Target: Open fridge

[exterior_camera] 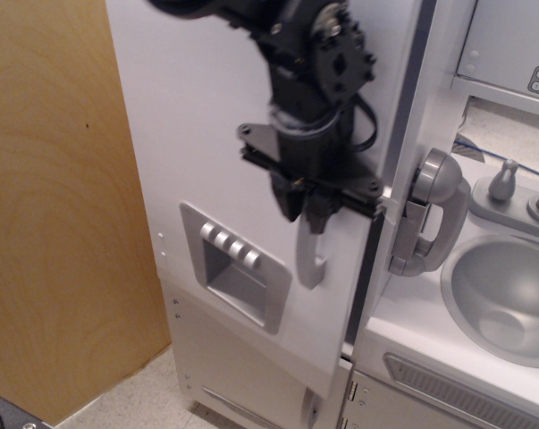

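We see the fridge (215, 134) as smooth white painted board with a soft sheen, its handle (310, 259) a satin silver plastic. The dispenser panel (236, 266) looks matt grey. The gripper (307, 207) is matt black, metal or hard plastic. The side wall (54, 206) shows varnished wood grain. The sink (506, 295) looks brushed silver.

The light is even, soft and indoor, moderately bright, with no single strong source. The tall white fridge door (224, 134) reads pale grey-lilac, shaded darker toward its lower part. The black robot arm (251, 18) is smeared by motion blur at the top edge, and the black gripper (307, 207) beneath it is slightly soft. A dim shadow fills the grey recessed dispenser panel (236, 268). The round grey sink basin (506, 299) carries a gentle sheen. The picture is low in resolution and slightly grainy.
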### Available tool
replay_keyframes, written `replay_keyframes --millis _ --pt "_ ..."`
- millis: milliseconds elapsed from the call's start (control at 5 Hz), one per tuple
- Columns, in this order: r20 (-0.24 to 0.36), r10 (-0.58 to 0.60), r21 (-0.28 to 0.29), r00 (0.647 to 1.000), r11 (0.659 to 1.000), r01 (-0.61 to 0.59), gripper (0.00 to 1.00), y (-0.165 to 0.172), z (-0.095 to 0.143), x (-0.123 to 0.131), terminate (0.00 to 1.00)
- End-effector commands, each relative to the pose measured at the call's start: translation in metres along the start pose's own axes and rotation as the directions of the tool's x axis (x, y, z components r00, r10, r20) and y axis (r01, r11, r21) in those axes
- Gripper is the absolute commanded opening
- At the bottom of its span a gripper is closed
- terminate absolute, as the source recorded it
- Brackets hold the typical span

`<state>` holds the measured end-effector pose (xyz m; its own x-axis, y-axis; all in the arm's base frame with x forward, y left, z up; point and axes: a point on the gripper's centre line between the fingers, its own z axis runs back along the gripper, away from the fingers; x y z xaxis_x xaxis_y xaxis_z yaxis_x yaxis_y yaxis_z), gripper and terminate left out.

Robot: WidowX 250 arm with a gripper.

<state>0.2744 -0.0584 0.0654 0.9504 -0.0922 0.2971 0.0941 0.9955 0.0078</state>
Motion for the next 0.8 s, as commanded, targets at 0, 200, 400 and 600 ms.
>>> replay_keyframes --millis 0,200,400,600 --pt "-0.002 -0.174 -0.032 0.985 0.984 0.173 1.0 -0.012 0.046 -0.036 0.0" --pt "-0.022 -0.232 -0.065 0.973 0.971 0.23 1.0 -0.033 0.051 -0.05 0.0" --pt "-0.05 -0.239 -0.079 0.97 0.969 0.235 1.0 -0.056 0.045 -0.045 0.0" --pt "-0.06 -0.227 -0.087 0.972 0.971 0.222 1.0 -0.073 0.035 -0.033 0.0"
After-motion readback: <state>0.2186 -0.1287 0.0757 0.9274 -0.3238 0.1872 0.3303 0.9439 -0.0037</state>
